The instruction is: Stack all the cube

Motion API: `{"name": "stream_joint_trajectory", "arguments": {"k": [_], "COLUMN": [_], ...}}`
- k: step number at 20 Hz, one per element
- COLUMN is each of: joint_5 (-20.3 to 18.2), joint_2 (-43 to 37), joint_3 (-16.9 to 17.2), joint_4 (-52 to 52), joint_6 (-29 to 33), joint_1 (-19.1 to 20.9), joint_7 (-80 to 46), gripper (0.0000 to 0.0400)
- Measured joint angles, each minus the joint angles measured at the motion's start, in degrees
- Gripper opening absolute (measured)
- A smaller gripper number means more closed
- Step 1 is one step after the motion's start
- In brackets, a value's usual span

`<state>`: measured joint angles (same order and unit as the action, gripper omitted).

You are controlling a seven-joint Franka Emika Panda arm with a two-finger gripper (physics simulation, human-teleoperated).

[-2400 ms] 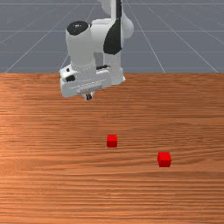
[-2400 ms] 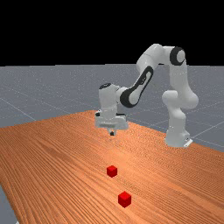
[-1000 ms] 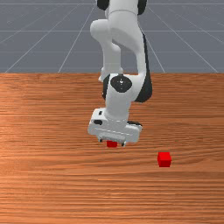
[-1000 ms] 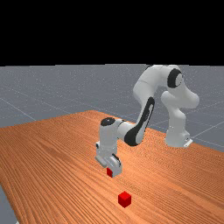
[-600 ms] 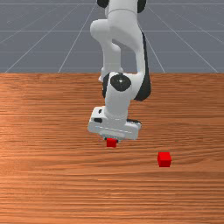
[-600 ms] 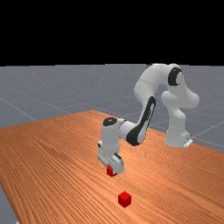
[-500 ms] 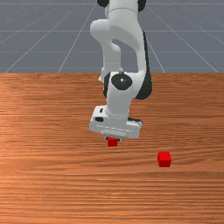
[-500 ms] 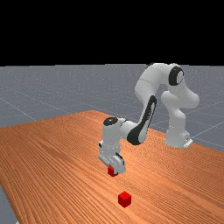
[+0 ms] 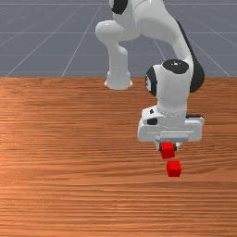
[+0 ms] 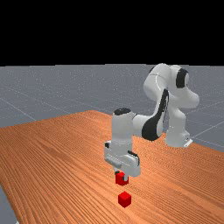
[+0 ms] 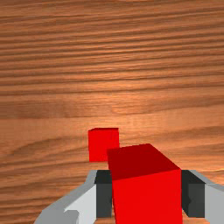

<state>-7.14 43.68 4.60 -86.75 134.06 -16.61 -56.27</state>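
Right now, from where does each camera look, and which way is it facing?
Front view: across the table, facing the arm; arm and claw show.
Far view: farther off, facing table and arm; the whole arm shows.
Wrist view: on the hand, facing down past the fingers; both fingers show.
Front and far views share the arm, held cube and free cube.

In the front view, the lower red cube (image 9: 174, 169) blocks the way at five o'clock from the jaws; open bench (image 9: 60, 152) spreads toward nine and three o'clock.
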Motion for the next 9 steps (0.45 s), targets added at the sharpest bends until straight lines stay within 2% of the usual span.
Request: {"name": "stream_joint_trajectory", "arguments": {"k": [3, 9], "joint_5": [-0.7, 0.0], "joint_2": [2.1, 8.5], "joint_3": [-1.2, -0.7], "joint_4": [3.5, 9.2], "joint_6": [-1.7, -2.3], "joint_1": [-1.1, -1.1], "joint_7": [-0.9, -1.4], "gripper": [0.0202, 0.0189]}}
